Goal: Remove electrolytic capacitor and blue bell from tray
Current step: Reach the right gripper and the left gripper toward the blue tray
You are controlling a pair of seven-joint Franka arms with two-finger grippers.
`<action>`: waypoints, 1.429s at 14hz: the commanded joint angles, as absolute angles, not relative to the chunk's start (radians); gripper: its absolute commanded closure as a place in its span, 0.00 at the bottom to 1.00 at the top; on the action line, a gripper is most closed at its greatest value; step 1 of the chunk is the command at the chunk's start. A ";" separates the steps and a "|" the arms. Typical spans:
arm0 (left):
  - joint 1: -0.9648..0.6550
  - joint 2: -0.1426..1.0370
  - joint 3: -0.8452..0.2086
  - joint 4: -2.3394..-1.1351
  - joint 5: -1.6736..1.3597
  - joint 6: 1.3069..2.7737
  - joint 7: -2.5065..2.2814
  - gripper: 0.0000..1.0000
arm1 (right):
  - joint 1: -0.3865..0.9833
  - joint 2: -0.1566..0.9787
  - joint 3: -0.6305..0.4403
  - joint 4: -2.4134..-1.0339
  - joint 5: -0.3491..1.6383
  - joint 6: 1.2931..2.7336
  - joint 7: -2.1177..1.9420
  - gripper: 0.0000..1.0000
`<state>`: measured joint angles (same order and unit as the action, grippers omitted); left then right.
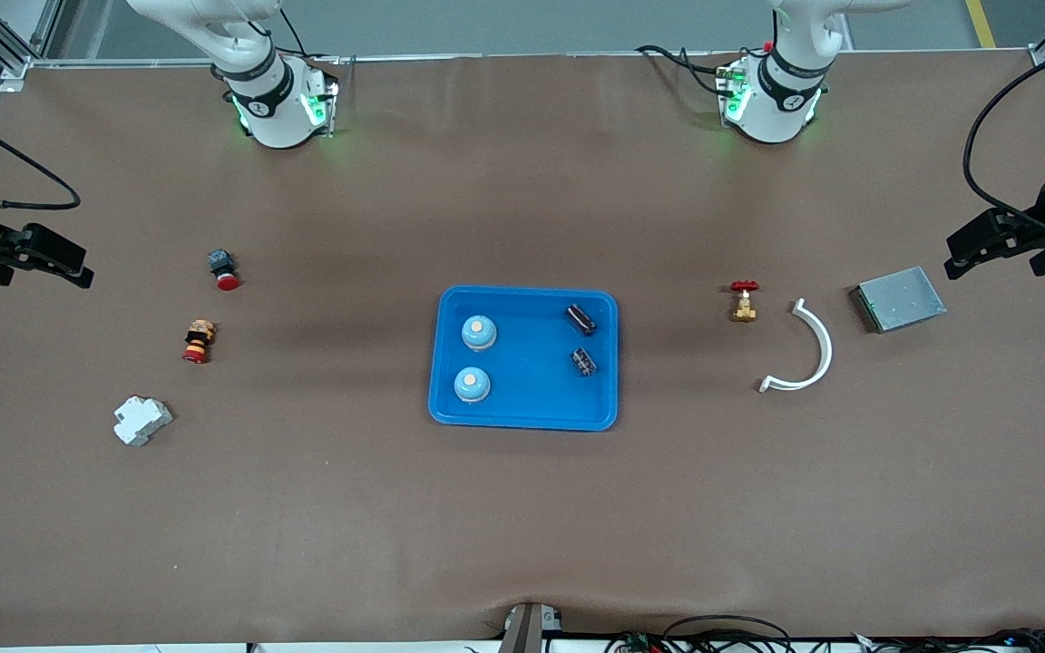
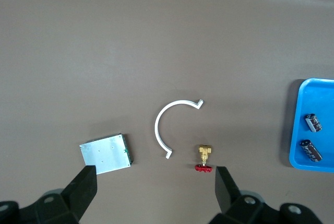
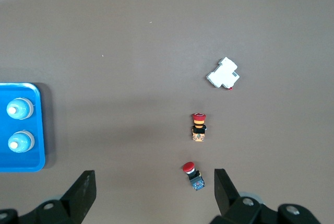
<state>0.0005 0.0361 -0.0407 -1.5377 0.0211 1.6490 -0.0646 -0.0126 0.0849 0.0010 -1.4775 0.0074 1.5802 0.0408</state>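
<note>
my open left claw (image 2: 151, 187) and open right claw (image 3: 151, 187) both hang out at the table ends, and the tray (image 1: 522, 413) sits in the middle, with its dark cans (image 1: 581, 318) toward my left arm and blue bells (image 1: 479, 333) toward my right.

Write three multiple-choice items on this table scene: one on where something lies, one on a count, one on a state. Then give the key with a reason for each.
1. Where do the two blue bells lie?
A. In the blue tray, at the end toward the right arm
B. On the table beside the grey metal box
C. Inside the white curved bracket

2. How many black electrolytic capacitors are in the tray?
A. One
B. Two
C. Four

3. How are the left gripper and right gripper?
A. Both shut on parts
B. One holds a bell
C. Both open and empty

Key: 1 A, both bells sit inside the rim at that end. 2 B, two dark cylinders lie in the tray at the end toward the left arm. 3 C, each wrist view shows spread fingers with nothing held between them.
</note>
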 commanded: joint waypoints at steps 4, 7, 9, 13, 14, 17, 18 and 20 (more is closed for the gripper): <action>0.002 0.047 -0.040 -1.522 0.002 1.631 -0.069 0.00 | -0.008 0.060 -0.003 -1.506 0.014 1.588 0.034 0.00; 0.002 0.084 -0.038 -1.520 -0.023 1.631 -0.112 0.00 | -0.002 0.060 -0.002 -1.509 0.014 1.588 0.046 0.00; 0.000 0.119 -0.038 -1.517 -0.031 1.638 -0.178 0.00 | 0.002 0.060 0.002 -1.516 0.014 1.586 0.054 0.00; -0.061 0.207 -0.049 -1.519 -0.032 1.649 -0.334 0.00 | 0.020 0.058 0.006 -1.598 0.078 1.655 0.109 0.00; -0.067 0.222 -0.051 -1.519 -0.041 1.663 -0.337 0.00 | 0.041 0.058 0.005 -1.611 0.078 1.664 0.121 0.00; -0.127 0.274 -0.055 -1.517 -0.041 1.712 -0.560 0.00 | 0.098 0.060 0.005 -1.660 0.077 1.713 0.231 0.00; -0.153 0.297 -0.055 -1.517 -0.038 1.730 -0.639 0.00 | 0.118 0.060 0.005 -1.683 0.077 1.735 0.268 0.00; -0.213 0.328 -0.055 -1.517 -0.034 1.769 -0.728 0.00 | 0.155 0.058 0.006 -1.729 0.077 1.787 0.328 0.00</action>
<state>-0.1661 0.2954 -0.0586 -1.5389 -0.0282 1.7466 -0.6478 0.1230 0.0852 0.0109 -1.6638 0.0615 1.7383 0.2698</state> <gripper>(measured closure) 0.000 0.000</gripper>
